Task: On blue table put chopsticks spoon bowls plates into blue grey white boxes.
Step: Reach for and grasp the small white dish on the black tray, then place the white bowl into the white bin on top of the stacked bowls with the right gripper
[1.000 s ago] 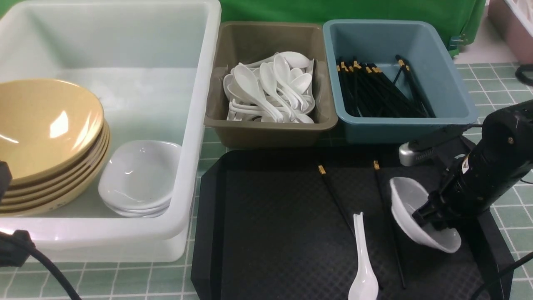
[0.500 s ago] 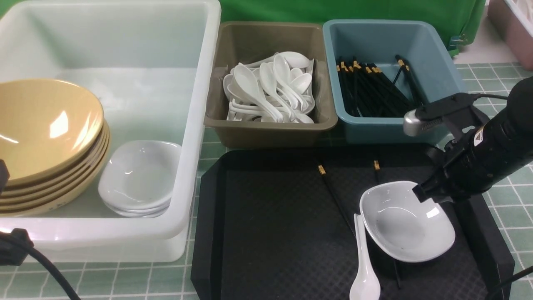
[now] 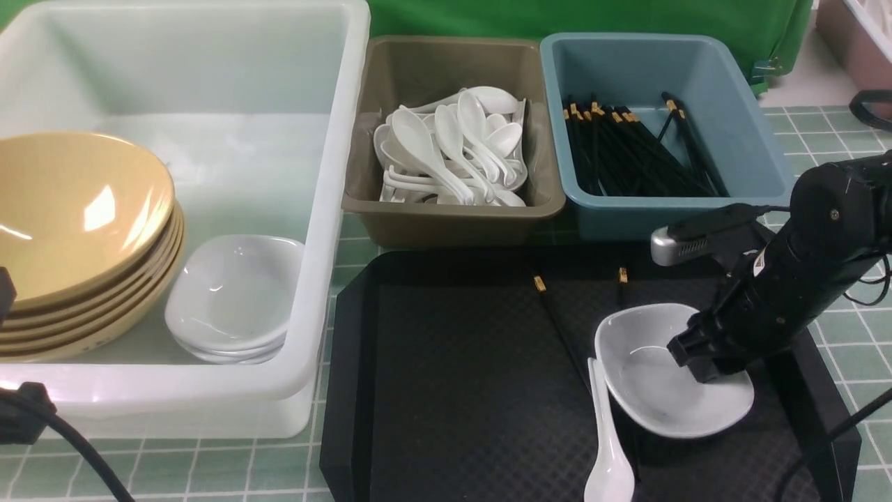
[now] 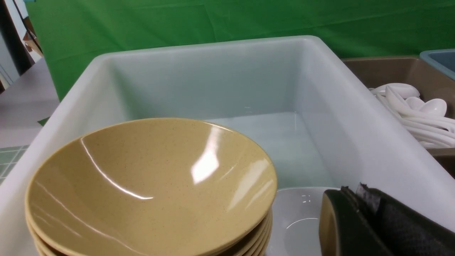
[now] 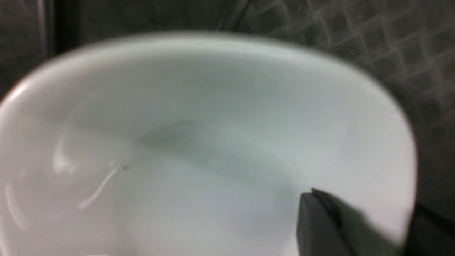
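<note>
A white plate [image 3: 648,390] lies flat on the black tray [image 3: 453,383], touching the spoon [image 3: 606,432]. My right gripper [image 3: 700,362] stands open astride the plate's near-right rim, one finger inside the plate [image 5: 213,142] and one outside. Two chopsticks [image 3: 557,328] lie on the tray, one partly under the plate. The white box [image 3: 334,209] holds stacked tan bowls [image 3: 77,223] and white plates [image 3: 233,296]. Spoons [image 3: 453,150] fill the grey box [image 3: 446,216]. Chopsticks [image 3: 634,153] lie in the blue box [image 3: 697,63]. My left gripper [image 4: 352,190] is shut and empty, beside the bowls [image 4: 149,188].
The tray and boxes sit on the blue table [image 3: 209,467]. A pinkish crate [image 3: 857,42] stands at the far right corner. A black cable [image 3: 83,453] runs across the near left. Green cloth hangs behind the boxes.
The plate was tilted in my right gripper, then dropped flat on the tray beside the spoon. The gripper lifted off, came back down over the rim, and its jaws narrowed slightly.
</note>
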Tool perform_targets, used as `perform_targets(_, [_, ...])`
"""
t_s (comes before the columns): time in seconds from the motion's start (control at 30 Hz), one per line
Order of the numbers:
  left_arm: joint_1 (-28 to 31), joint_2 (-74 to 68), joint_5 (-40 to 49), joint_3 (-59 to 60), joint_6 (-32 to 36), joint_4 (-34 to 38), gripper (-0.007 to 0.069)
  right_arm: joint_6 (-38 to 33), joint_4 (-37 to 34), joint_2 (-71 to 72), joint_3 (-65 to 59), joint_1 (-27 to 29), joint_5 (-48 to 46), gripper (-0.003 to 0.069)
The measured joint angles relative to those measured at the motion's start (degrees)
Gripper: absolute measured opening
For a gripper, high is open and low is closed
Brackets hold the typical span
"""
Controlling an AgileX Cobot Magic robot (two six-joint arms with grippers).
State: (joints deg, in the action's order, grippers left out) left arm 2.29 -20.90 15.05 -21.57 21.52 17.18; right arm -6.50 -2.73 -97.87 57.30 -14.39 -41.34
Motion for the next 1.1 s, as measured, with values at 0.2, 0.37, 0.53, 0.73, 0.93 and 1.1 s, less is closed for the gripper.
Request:
perform_targets(0.2, [0.00, 0.00, 0.00, 0.00, -0.05, 0.00, 0.0003, -0.44, -2.70, 7.27, 3.77, -0.19, -3.09, 0.0087])
perform_targets(0.37, [0.00, 0.00, 0.00, 0.00, -0.05, 0.53, 0.0003, -3.05, -8.96, 12.16, 10.06, -4.85, -1.68, 0.0078])
perform_targets(0.53, [0.00, 0.00, 0.00, 0.00, -0.05, 2.34, 0.0003, -9.85, -19.09, 9.86, 19.65, -18.78, 12.35, 0.0078])
perform_targets(0.73, [0.00, 0.00, 0.00, 0.60, -0.05, 3.90, 0.0003, -20.79, -22.32, -2.52, 32.13, -28.97, 19.33, 0.0078])
perform_targets(0.93, [0.00, 0.00, 0.12, 0.72, -0.05, 3.94, 0.0003, -10.30, -14.43, -21.55, 54.56, -30.72, 4.04, 0.0078])
perform_targets(1.1, [0.00, 0.00, 0.19, 0.72, -0.05, 3.94, 0.0003, 3.39, -4.20, -31.67, 72.00, -31.77, -10.02, 0.0080])
